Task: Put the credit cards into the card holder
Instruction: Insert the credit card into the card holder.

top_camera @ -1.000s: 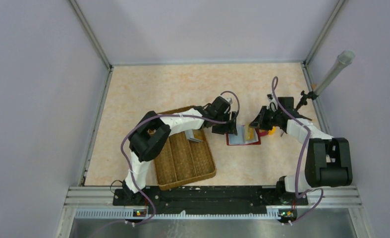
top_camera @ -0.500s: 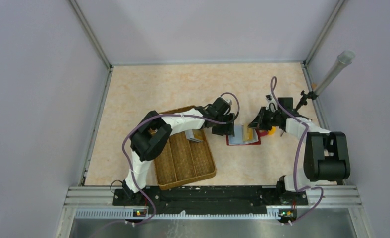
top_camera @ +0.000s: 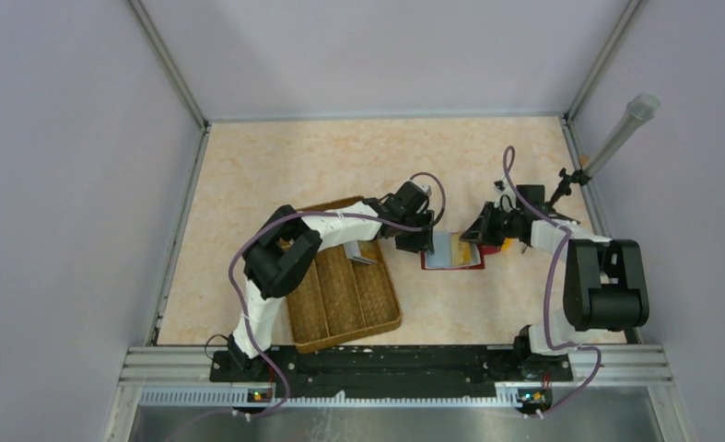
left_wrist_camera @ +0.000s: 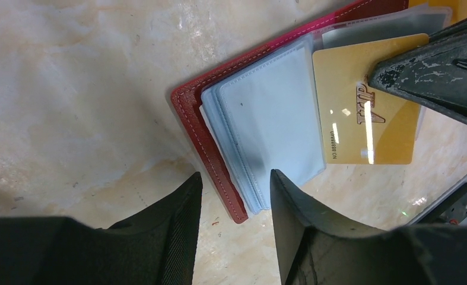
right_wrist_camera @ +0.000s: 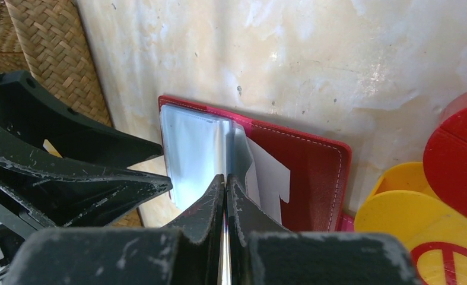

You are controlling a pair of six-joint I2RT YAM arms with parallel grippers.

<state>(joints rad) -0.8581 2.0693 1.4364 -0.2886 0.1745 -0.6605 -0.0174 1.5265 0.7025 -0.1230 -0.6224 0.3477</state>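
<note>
The dark red card holder (top_camera: 429, 264) lies open on the table, its pale blue sleeves (left_wrist_camera: 272, 119) fanned up. My right gripper (right_wrist_camera: 226, 181) is shut on a gold credit card (left_wrist_camera: 361, 107), seen edge-on in the right wrist view, and holds its free edge over the sleeves. In the top view the right gripper (top_camera: 476, 232) is at the holder's right side. My left gripper (left_wrist_camera: 235, 199) is open and straddles the holder's near corner (left_wrist_camera: 237, 214); in the top view it (top_camera: 423, 241) is at the holder's left edge. A grey card (top_camera: 362, 259) lies in the woven tray.
A brown woven divided tray (top_camera: 340, 299) sits left of the holder, under my left arm. A round yellow-and-red object (right_wrist_camera: 450, 196) lies close against the holder's right side. A grey pole on a stand (top_camera: 616, 138) rises at the far right.
My right gripper has barely moved with the gold card, still over the holder's sleeves. My left gripper has barely moved.
</note>
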